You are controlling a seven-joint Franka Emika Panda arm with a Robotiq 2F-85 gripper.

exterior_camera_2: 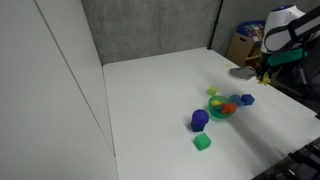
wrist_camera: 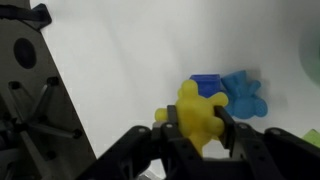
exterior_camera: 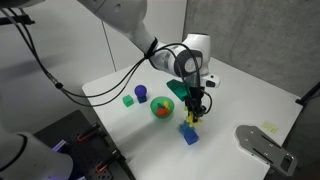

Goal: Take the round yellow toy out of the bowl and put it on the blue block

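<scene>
Smooth, matt white table [exterior_camera: 250, 95]; plastic-looking, slightly glossy round yellow toy [wrist_camera: 198, 110], blue block [exterior_camera: 189, 134], bowl [exterior_camera: 161, 108]; matt black gripper [wrist_camera: 200, 130].

Even indoor light is falling from above. Table [exterior_camera: 245, 95] [exterior_camera_2: 150, 100] is reading bright white in both exterior views, close to washing out. Soft, short shadows are hugging the small objects; a faint one is stretching across the table beside the bowl. Grey wall [exterior_camera_2: 150, 25] is showing dimmer and grainy. Both exterior views are coming through coarse, small things smearing. Wrist view is running soft: fingers [wrist_camera: 170, 130] are blurring dark along the bottom edge, toy [wrist_camera: 200, 112] is looking fuzzy-edged, block [wrist_camera: 208, 82] behind it no sharper. Tabletop there is glaring flat white, no texture showing.
</scene>
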